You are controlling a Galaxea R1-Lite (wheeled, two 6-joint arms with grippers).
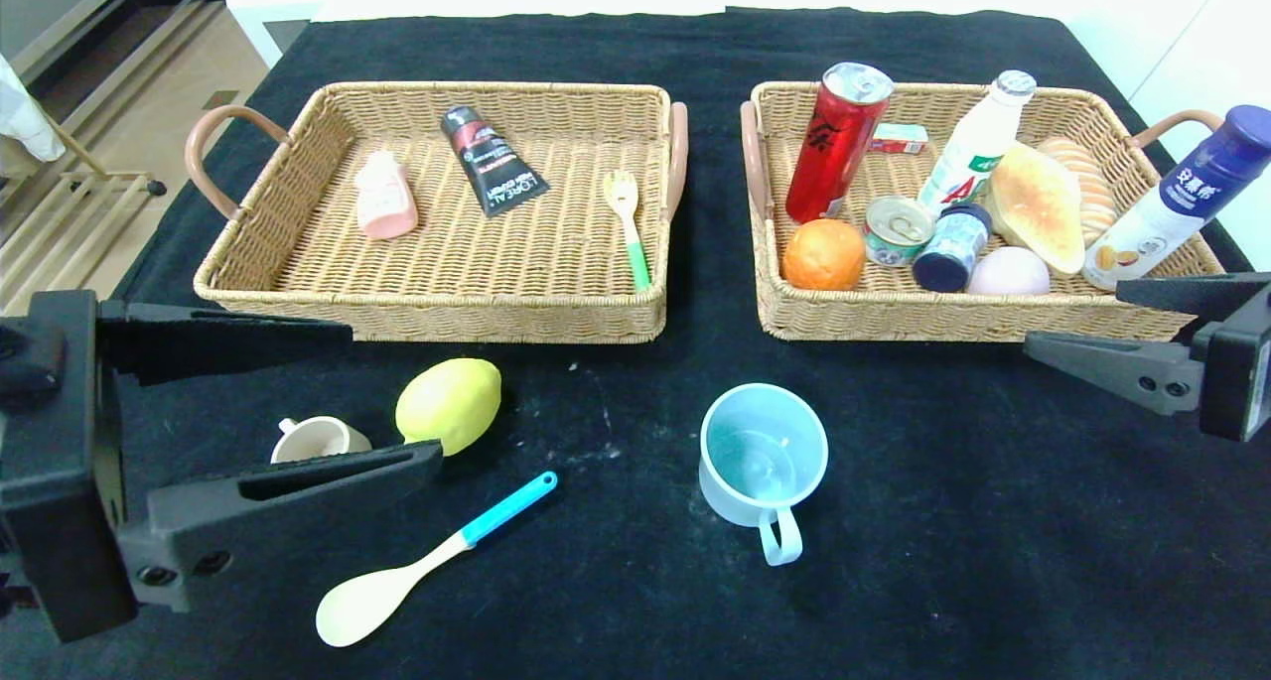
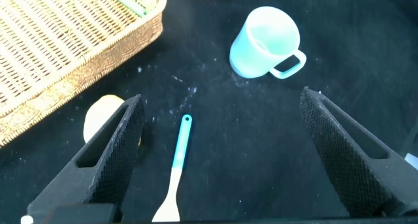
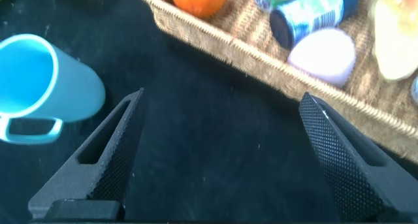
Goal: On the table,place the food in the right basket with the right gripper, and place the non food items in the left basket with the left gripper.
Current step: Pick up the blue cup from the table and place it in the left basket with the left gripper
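Observation:
On the black cloth in front of the baskets lie a yellow lemon [image 1: 449, 403], a small beige cup [image 1: 318, 438], a cream spoon with a blue handle [image 1: 427, 561] and a light blue mug [image 1: 763, 457]. My left gripper [image 1: 397, 393] hovers open over the front left of the table. In its wrist view the spoon [image 2: 177, 165] lies between the fingers and the lemon [image 2: 98, 116] sits half behind one. My right gripper [image 1: 1072, 315] hangs open and empty just before the right basket [image 1: 953, 318], over bare cloth.
The left basket [image 1: 427, 308] holds a pink bottle [image 1: 385, 196], a black tube [image 1: 490, 160] and a fork [image 1: 628, 225]. The right basket holds a red can [image 1: 834, 139], an orange [image 1: 822, 254], bread [image 1: 1038, 204], bottles and tins. Floor drops off beyond the table's left edge.

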